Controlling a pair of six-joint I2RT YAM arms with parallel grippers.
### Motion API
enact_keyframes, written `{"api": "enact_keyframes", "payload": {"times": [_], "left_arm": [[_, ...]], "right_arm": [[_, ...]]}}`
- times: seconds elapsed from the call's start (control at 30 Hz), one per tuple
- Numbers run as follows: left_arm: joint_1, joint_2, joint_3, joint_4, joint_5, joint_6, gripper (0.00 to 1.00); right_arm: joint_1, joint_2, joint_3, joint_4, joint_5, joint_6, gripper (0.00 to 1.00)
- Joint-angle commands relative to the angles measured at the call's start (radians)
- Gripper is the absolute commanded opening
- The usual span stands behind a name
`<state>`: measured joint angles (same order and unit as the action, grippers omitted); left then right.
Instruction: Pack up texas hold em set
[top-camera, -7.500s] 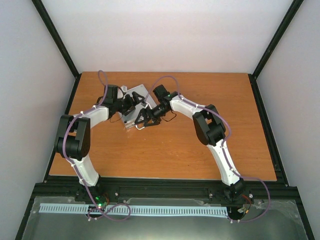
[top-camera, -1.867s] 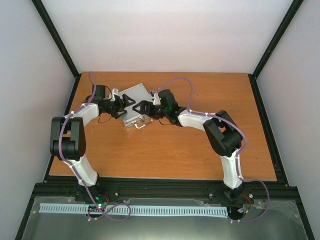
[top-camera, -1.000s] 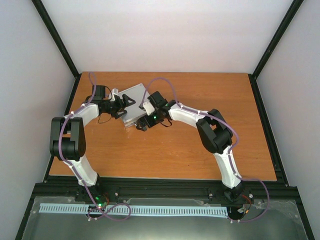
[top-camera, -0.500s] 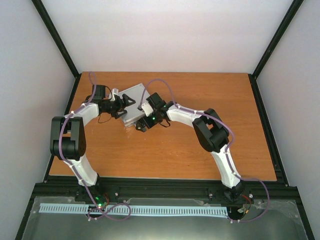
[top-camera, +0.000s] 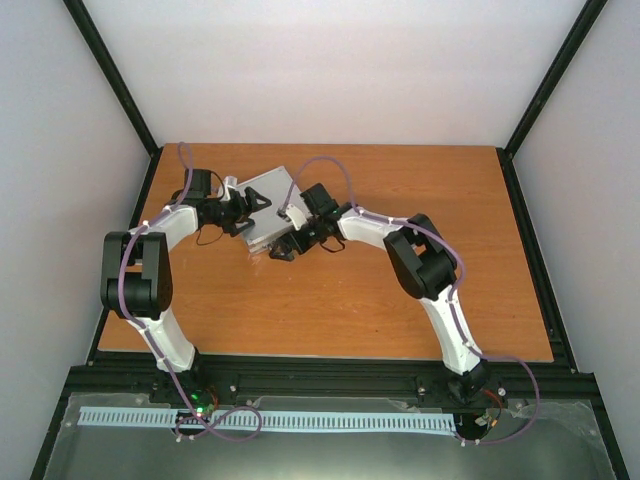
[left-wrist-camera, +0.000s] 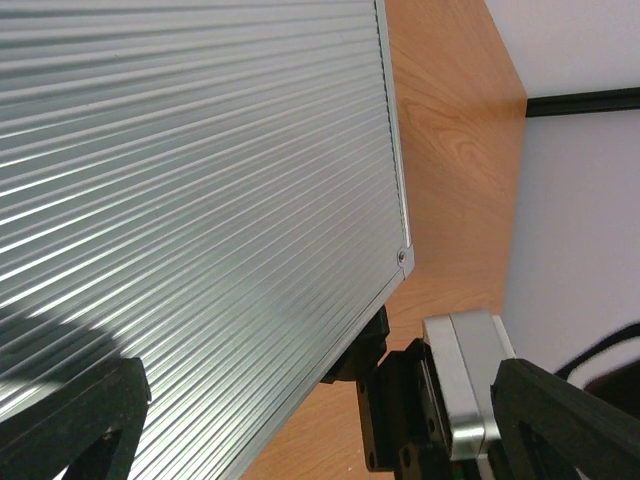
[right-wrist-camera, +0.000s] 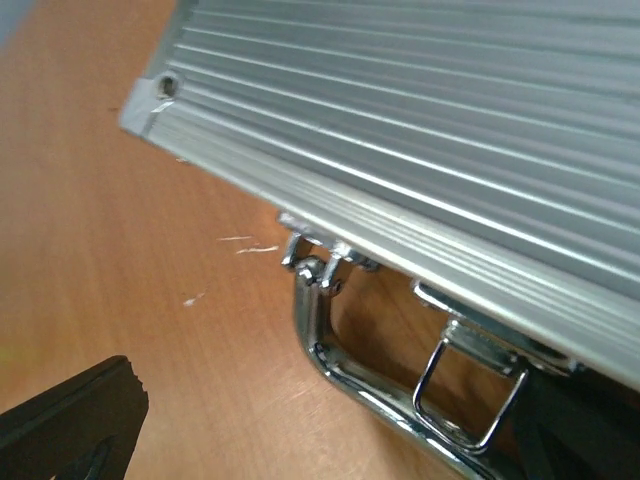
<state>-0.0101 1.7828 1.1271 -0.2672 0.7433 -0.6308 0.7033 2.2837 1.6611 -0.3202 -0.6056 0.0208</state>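
Latch (right-wrist-camera: 468, 388) on the shut silver case (top-camera: 265, 190), flat on the desk (top-camera: 400, 300), sits just ahead of the right end effector (top-camera: 284, 248), fingers wide apart; the left end effector (top-camera: 250, 210), apart too, is farther from it.

We see an orange-brown wooden desk (top-camera: 330, 300) enclosed by plain white walls (top-camera: 330, 70) with black metal frame posts (top-camera: 110, 75) at the corners, and a white slotted strip (top-camera: 330, 421) lying before its near edge.
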Motion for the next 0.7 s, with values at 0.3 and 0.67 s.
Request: {"api": "enact_keyframes", "payload": {"times": [0.3, 0.67], "left_arm": [[0.008, 0.069, -0.059, -0.094, -0.09, 0.003, 0.97], [0.007, 0.065, -0.046, -0.101, -0.093, 0.0, 0.97]], "right_arm": [[-0.212, 0.196, 0.158, -0.233, -0.788, -0.167, 0.99], [-0.211, 0.126, 0.163, -0.221, -0.598, -0.096, 1.0]]}}
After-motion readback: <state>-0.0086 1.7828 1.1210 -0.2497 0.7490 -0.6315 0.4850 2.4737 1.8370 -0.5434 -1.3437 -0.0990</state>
